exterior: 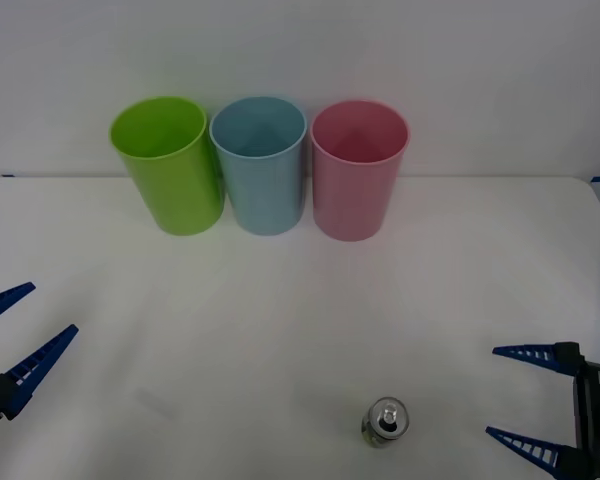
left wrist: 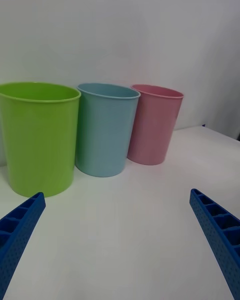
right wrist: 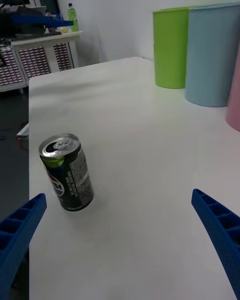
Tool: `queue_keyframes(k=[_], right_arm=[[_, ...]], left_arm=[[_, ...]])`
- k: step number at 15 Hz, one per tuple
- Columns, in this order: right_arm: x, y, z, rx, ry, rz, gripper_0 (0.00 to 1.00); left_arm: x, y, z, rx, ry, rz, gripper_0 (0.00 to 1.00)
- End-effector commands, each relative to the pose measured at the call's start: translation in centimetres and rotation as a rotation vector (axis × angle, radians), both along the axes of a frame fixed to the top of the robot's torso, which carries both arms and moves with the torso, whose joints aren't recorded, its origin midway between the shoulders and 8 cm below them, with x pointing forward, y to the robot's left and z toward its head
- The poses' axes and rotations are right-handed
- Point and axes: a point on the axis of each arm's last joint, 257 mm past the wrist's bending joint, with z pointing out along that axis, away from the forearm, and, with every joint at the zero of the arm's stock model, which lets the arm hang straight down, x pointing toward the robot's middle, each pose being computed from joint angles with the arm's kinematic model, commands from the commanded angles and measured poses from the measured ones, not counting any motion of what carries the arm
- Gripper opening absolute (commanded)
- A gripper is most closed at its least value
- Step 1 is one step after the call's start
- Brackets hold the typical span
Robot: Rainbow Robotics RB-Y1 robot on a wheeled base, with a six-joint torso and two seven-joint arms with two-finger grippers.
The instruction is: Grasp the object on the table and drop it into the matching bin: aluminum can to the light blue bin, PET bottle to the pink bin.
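Observation:
The aluminum can (exterior: 385,422) stands upright near the front edge of the white table (exterior: 300,330), silver top and pull tab up; in the right wrist view the can (right wrist: 67,172) shows a dark printed side with a yellow-green patch. My right gripper (exterior: 507,392) is open, just right of the can. My left gripper (exterior: 28,315) is open at the table's front left, facing the bins. The light blue bin (exterior: 260,163) stands at the back between the pink bin (exterior: 358,168) and a lime green bin (exterior: 168,163). The light blue bin (left wrist: 106,129) and pink bin (left wrist: 153,124) stand upright.
The lime green bin (left wrist: 38,137) is the nearest to my left gripper. The three bins stand close together in a row at the table's far edge before a white wall. Shelves and a green bottle (right wrist: 73,18) stand beyond the table's side.

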Motion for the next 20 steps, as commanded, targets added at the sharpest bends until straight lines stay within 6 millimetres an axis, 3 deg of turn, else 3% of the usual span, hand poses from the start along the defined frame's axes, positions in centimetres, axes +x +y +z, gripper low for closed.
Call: queue_keyframes(k=[1, 6, 12, 20], right_arm=[[-0.9, 1.6, -1.1, -0.007, 0.012, 0.050, 1.00], [-2.5, 4.7, -3.1, -0.009, 0.041, 0.127, 1.00], [-1.7, 8.7, -5.0, -0.010, 0.029, 0.132, 1.00], [-1.0, 12.0, -6.9, -0.025, 0.026, 0.116, 1.00]], left_arm=[[0.0, 0.0, 0.0, 0.000, 0.000, 0.000, 1.00], [0.0, 0.0, 0.0, 0.000, 0.000, 0.000, 1.00], [0.0, 0.0, 0.0, 0.000, 0.000, 0.000, 1.00], [0.0, 0.0, 0.0, 0.000, 0.000, 0.000, 1.00]])
